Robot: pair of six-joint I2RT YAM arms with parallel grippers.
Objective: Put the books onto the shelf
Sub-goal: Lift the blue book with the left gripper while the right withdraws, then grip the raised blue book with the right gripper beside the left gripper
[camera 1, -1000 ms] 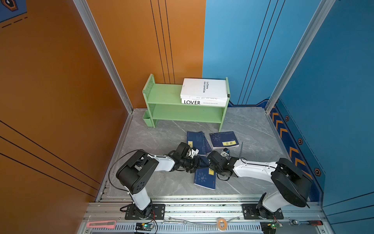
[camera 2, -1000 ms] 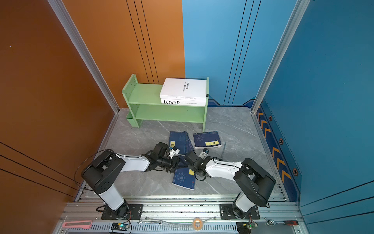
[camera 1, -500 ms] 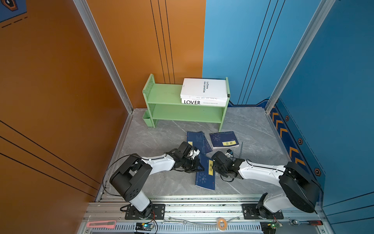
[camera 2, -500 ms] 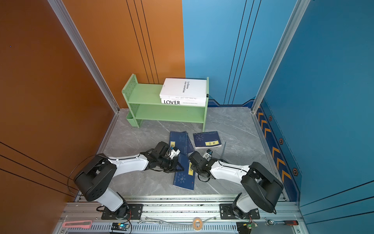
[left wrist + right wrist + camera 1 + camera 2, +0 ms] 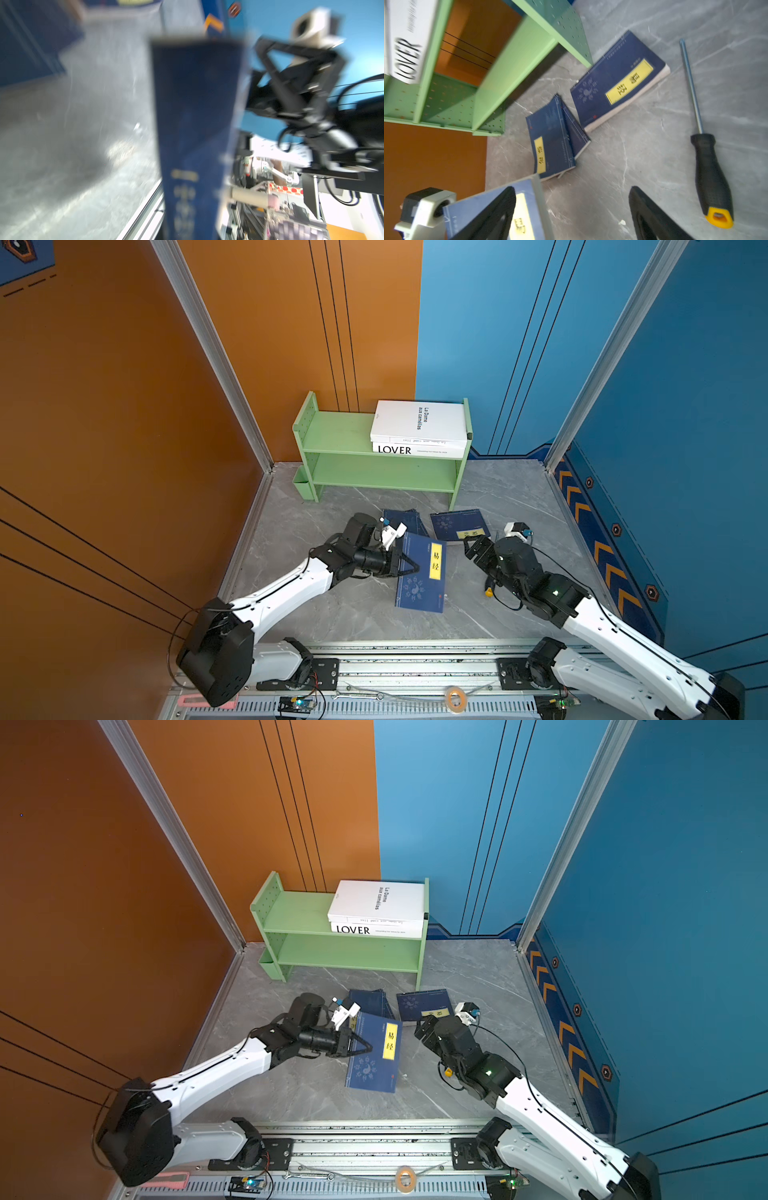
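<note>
A dark blue book with a yellow label (image 5: 420,572) (image 5: 374,1052) is in front of the green shelf (image 5: 332,439). My left gripper (image 5: 411,568) (image 5: 365,1048) is shut on its left edge. In the blurred left wrist view the book (image 5: 195,114) fills the middle and hides the jaws. My right gripper (image 5: 473,545) (image 5: 571,218) stands open just right of the book, with only floor between its fingers. Three more blue books (image 5: 403,520) (image 5: 457,524) (image 5: 554,141) (image 5: 616,83) lie on the floor near the shelf. Two white books (image 5: 417,423) are stacked at the right of the top shelf.
A screwdriver with a black handle and a yellow end (image 5: 710,172) (image 5: 489,593) lies on the floor beside my right arm. The lower shelf board (image 5: 382,475) is bare. Orange and blue walls close in the grey floor (image 5: 332,614); a metal rail (image 5: 415,649) runs along the front.
My left gripper has closed on the labelled book's left edge. My right gripper has opened, let go of the book and drawn back to the right.
</note>
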